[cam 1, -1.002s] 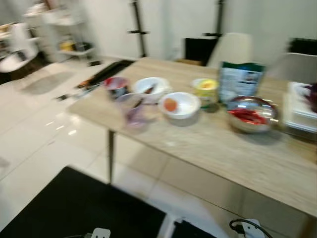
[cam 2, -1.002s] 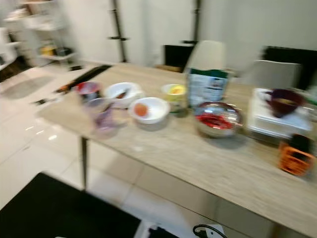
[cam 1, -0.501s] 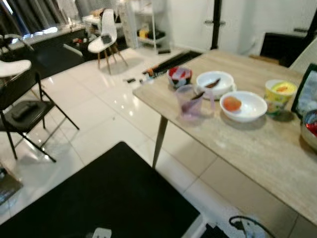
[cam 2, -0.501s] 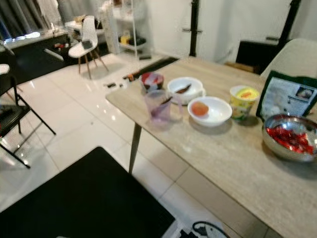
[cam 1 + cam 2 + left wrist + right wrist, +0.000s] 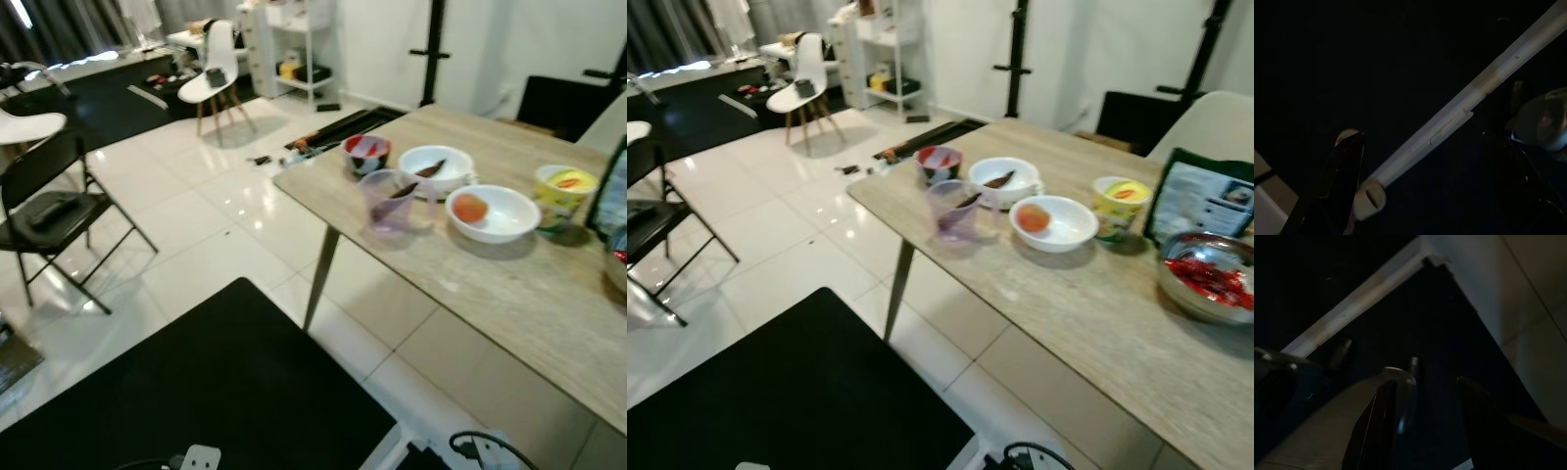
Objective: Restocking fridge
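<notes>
Left eye view and right eye view look down first on a black mat (image 5: 196, 382) on the white tile floor, with a dark cable (image 5: 480, 446) looped at its near edge. In the dim right wrist view the right gripper (image 5: 1427, 382) hangs above dark floor with its two fingers apart and nothing between them. In the left wrist view the left gripper (image 5: 1435, 147) is over a pale bar (image 5: 1464, 107) in the gloom, and whether it is apart or together cannot be told. Past the mat stands the wooden table (image 5: 1097, 323), its long axis running from near right to far left. The food for the fridge sits there in a loose row. At the left corner is a clear cup (image 5: 952, 209) with a dark utensil leaning inside. Behind it sit a red-patterned bowl (image 5: 939, 162) and a white bowl (image 5: 1002, 178) holding a dark piece. Further right come a second white bowl (image 5: 1053, 223) with a round orange item and a yellow tub (image 5: 1122, 201). The right eye view takes in the upright bag (image 5: 1205, 201), printed face toward the camera, and a steel bowl (image 5: 1210, 279) of red food. The left eye view cuts both at its edge but gives more of the black folding chair (image 5: 54, 211). Farthest off are a white chair (image 5: 217, 73) and a white shelf (image 5: 294, 39).
</notes>
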`<state>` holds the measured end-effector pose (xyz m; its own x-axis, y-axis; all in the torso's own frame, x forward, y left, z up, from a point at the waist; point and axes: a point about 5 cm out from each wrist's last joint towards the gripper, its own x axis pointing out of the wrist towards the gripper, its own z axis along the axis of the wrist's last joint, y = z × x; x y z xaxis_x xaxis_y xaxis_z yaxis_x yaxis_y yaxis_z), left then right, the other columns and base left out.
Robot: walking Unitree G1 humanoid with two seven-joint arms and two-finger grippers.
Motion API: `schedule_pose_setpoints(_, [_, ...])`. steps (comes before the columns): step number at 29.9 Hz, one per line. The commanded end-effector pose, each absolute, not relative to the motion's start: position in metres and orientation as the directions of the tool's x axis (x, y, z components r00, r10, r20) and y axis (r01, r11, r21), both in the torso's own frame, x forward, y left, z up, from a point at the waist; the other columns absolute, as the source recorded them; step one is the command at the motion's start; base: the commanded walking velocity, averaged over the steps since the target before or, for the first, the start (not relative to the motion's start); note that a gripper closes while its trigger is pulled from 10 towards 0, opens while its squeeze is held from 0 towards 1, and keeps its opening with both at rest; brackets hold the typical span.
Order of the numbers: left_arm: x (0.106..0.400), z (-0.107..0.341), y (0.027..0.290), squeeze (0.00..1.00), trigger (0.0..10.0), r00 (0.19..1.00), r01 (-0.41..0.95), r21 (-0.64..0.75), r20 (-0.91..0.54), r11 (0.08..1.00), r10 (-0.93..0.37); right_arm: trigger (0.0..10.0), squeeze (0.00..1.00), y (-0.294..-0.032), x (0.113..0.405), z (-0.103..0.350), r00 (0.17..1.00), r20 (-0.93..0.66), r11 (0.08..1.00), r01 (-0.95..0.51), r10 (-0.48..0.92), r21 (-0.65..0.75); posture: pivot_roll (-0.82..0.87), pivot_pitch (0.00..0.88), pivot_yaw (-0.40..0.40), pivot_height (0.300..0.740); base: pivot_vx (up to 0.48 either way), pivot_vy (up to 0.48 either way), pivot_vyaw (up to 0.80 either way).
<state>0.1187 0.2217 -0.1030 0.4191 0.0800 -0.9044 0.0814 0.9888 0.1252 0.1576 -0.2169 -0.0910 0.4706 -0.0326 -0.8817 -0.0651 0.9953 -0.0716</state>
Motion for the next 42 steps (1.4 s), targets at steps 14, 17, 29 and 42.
schedule_pose_setpoints(14, [0.1177, -0.1037, 0.2203, 0.00, 10.0, 0.411, 0.086, 0.116, -0.909, 0.989, 0.071, 10.0, 0.00, -0.2167, 0.1561, -0.0917, 0.472, -0.880, 0.998, -0.020, -0.049, -0.067, 0.03, 0.000, 0.056, 0.740, 0.000, 0.000, 0.34])
schedule_pose_setpoints(17, [0.1179, -0.1038, 0.2195, 0.00, 10.0, 0.410, 0.085, 0.108, -0.910, 0.990, 0.064, 10.0, 0.00, -0.2169, 0.1565, -0.0916, 0.472, -0.880, 0.998, -0.021, -0.050, -0.067, 0.03, 0.000, 0.056, 0.740, 0.000, 0.000, 0.00])
schedule_pose_setpoints(29, [0.1168, -0.1045, 0.2173, 0.00, 10.0, 0.403, 0.096, 0.094, -0.914, 0.991, 0.048, 10.0, 0.00, -0.2164, 0.1570, -0.0915, 0.473, -0.880, 0.998, -0.021, -0.045, -0.063, 0.02, 0.000, 0.056, 0.740, 0.000, 0.000, 0.00])
schedule_pose_setpoints(42, [0.1151, -0.1051, 0.2170, 0.00, 10.0, 0.392, 0.100, 0.085, -0.919, 0.991, 0.039, 10.0, 0.00, -0.2131, 0.1585, -0.0914, 0.477, -0.879, 0.999, -0.026, -0.028, -0.046, 0.02, 0.000, 0.058, 0.740, 0.193, 0.000, 0.00])
